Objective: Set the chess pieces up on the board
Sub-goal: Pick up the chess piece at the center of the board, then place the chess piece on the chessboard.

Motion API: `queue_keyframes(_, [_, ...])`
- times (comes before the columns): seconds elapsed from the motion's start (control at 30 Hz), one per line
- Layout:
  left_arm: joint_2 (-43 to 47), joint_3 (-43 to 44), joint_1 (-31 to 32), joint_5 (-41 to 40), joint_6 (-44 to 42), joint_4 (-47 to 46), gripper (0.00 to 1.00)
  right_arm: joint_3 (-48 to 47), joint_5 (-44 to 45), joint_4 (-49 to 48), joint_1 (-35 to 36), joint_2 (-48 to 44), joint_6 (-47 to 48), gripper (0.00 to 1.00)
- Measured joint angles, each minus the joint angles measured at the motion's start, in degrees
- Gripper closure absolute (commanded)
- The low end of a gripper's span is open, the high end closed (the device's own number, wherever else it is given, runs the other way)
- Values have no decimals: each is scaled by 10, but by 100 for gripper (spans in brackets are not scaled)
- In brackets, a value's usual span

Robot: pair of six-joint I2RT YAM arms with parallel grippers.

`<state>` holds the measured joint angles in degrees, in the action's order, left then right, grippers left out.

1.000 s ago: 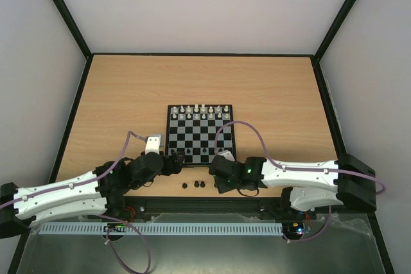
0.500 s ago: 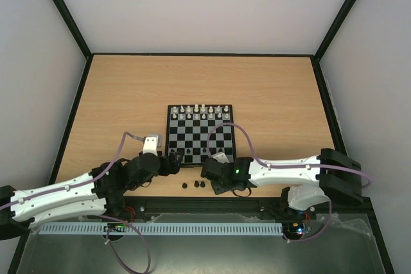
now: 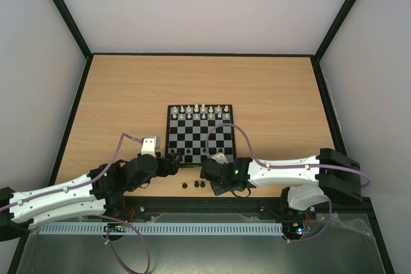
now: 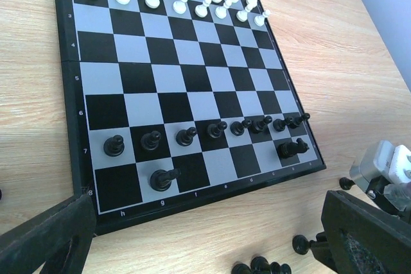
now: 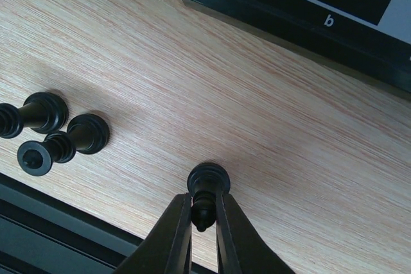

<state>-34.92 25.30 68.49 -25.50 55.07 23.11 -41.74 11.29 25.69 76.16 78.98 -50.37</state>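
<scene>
The board is a small glossy square of black and grey-white checks inside a thin dark frame printed with letters and numbers. It lies flat near the middle of the table, closer to the arms than to the far wall. White pieces fill its two far ranks. A row of black pawns stands on the second rank from the near edge, and on the rank nearest the arms only two black pieces stand, on the g and b files. The left gripper hangs released, jaws spread wide, over the board's near left corner. Off the board, on bare wood just past its near edge, two loose black pieces stand upright close together. Near them, the right gripper is clenched on the slim top of a third black piece, a finger on each side. Plain pale walls close in three sides of the table, a light wood-grain top with a black rim.
</scene>
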Motion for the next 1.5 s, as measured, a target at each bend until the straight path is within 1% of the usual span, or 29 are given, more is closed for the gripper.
queue_keyframes(0.17, [-13, 0, 0, 3, 0, 0, 1, -9, 8, 14, 0, 0, 2, 90])
queue_keyframes(0.43, [-39, 0, 0, 2, -2, 0, 1, -81, 36, 47, -9, 10, 31, 90])
queue_keyframes(0.73, [-24, 0, 0, -4, -5, 1, 1, -131, 34, 63, -91, 48, 103, 89])
queue_keyframes(0.97, [-22, 0, 0, -6, -6, 4, 1, -160, 13, 61, -138, 80, 153, 89])
queue_keyframes(1.23, [-23, 0, 0, -5, -6, 4, 1, -160, -13, 59, -169, 96, 184, 89])
queue_keyframes(1.5, [-21, 0, 0, -5, -6, 4, 1, -170, -38, 52, -180, 126, 205, 89])
